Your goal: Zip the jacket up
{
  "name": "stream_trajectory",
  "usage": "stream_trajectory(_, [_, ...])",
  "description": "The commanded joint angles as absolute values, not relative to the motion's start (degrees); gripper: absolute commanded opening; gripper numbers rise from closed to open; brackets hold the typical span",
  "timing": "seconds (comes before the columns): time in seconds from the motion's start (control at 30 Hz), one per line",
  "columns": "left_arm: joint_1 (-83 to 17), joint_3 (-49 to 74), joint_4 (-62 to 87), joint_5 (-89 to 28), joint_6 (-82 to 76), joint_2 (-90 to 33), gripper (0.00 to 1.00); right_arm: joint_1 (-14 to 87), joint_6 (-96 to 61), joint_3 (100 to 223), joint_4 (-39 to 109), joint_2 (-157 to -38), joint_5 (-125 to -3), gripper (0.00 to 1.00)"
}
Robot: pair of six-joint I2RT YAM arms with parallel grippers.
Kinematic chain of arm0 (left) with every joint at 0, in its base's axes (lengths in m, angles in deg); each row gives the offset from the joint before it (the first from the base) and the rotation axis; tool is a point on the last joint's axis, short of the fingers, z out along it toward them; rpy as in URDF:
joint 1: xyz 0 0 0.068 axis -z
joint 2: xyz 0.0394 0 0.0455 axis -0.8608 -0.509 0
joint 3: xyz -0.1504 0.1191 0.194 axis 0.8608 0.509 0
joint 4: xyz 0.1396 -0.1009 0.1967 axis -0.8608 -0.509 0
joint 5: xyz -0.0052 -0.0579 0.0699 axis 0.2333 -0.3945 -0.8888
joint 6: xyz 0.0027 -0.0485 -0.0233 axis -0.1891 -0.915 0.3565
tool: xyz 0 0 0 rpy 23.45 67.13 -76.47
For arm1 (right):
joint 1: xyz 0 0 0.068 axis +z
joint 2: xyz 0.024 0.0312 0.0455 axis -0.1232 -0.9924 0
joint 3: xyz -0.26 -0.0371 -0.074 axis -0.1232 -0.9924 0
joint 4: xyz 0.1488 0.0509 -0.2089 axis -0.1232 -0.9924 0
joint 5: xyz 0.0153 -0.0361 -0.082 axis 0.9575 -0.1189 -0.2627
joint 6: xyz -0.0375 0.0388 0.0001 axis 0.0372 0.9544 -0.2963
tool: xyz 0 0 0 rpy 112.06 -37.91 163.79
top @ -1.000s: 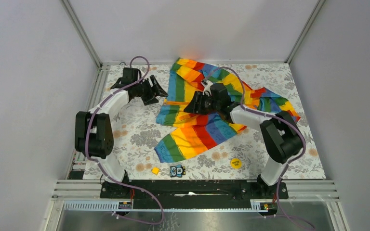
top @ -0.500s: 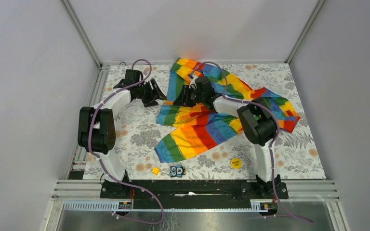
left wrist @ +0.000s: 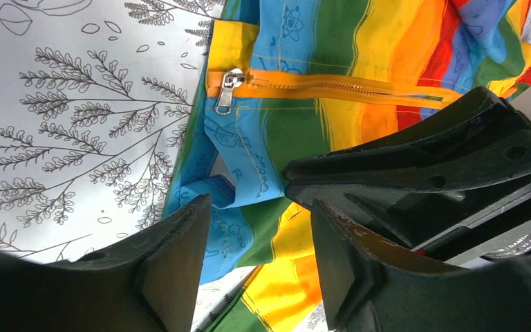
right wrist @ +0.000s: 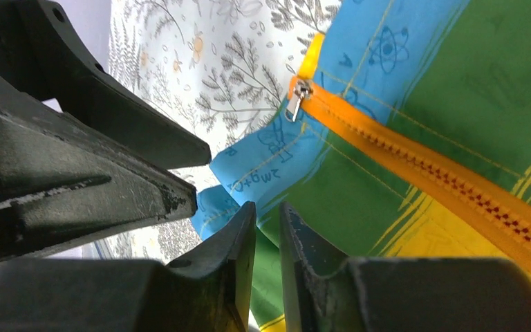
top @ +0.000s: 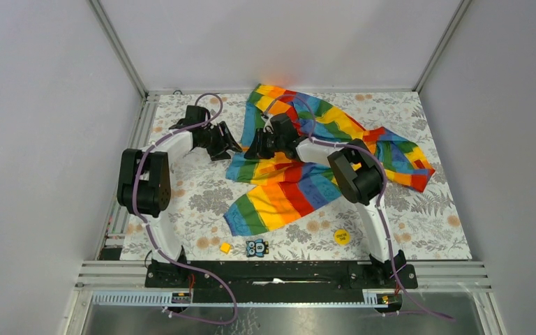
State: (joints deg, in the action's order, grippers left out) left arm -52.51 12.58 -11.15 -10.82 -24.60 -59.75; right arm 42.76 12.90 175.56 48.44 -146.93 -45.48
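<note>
1. Top view: the jacket (top: 286,197) lies rumpled on the floral table (top: 188,202). It sits far-middle to right, with one sleeve stretched toward the near edge.
2. Top view: the left gripper (top: 230,144) is just off the jacket's left edge. The right gripper (top: 254,149) is on that same edge, and the two sets of tips are close together.
3. Top view: a yellow disc (top: 341,236), a yellow cube (top: 225,247) and a small card (top: 257,247) lie on the near side of the jacket, apart from it.
4. Left wrist view: the left fingers (left wrist: 173,266) are spread wide with nothing between them. The jacket's blue hem corner is under the gap.
5. Left wrist view: the orange zipper strip (left wrist: 332,86) runs across the jacket. The metal zipper pull (left wrist: 227,88) is at the end of the strip, by the jacket's edge.
6. Left wrist view: the right gripper's black body lies over the jacket, with its tip at the blue cloth just below the strip.
7. Right wrist view: the right fingers (right wrist: 229,266) are almost together, with only a thin slit between them. I cannot tell whether any cloth is caught.
8. Right wrist view: the pull sits at the jacket's edge beyond the fingertips, not touched. The left gripper's fingers are just off the jacket, over the table.
</note>
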Motion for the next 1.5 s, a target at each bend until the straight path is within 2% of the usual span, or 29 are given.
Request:
stream_trajectory(0.0, [-52.55,12.4,-9.63,-11.75,-23.94,-60.05,0.56,44.09,12.51,174.2,49.47,-146.57,-43.65,0.25])
stream_trajectory(0.33, [-52.74,9.4,-10.26,-12.01,-25.13,-65.33,0.51,44.25,12.04,169.38,53.29,-147.99,-42.95,0.24])
stream_trajectory(0.57, [-53.05,6.88,-8.0,-8.12,-29.93,-70.18,0.42,44.21,11.79,166.7,55.58,-148.78,-41.77,0.22])
stream_trajectory(0.7, [-53.08,5.76,-6.77,-7.2,-30.48,-71.97,0.33,44.25,12.11,166.64,56.36,-149.19,-41.09,0.22])
stream_trajectory(0.97, [-53.41,5.95,-4.94,-8.28,-29.94,-72.96,0.23,44.19,13.1,166.54,57.14,-149.59,-40.08,0.21])
stream_trajectory(1.2, [-53.43,6.69,-5.45,-13.71,-27.99,-70.88,0.23,44.25,14.16,166.44,57.84,-150.15,-39.13,0.2])
stream_trajectory(1.37, [-53.34,5.41,-6.87,-16.41,-26.01,-70.18,0.35,44.23,14.79,166.84,58.33,-150.75,-38.24,0.19])
stream_trajectory(1.47, [-53.25,4.78,-6.89,-15.13,-26.21,-71.37,0.36,44.23,14.86,166.85,58.43,-150.57,-38.13,0.19])
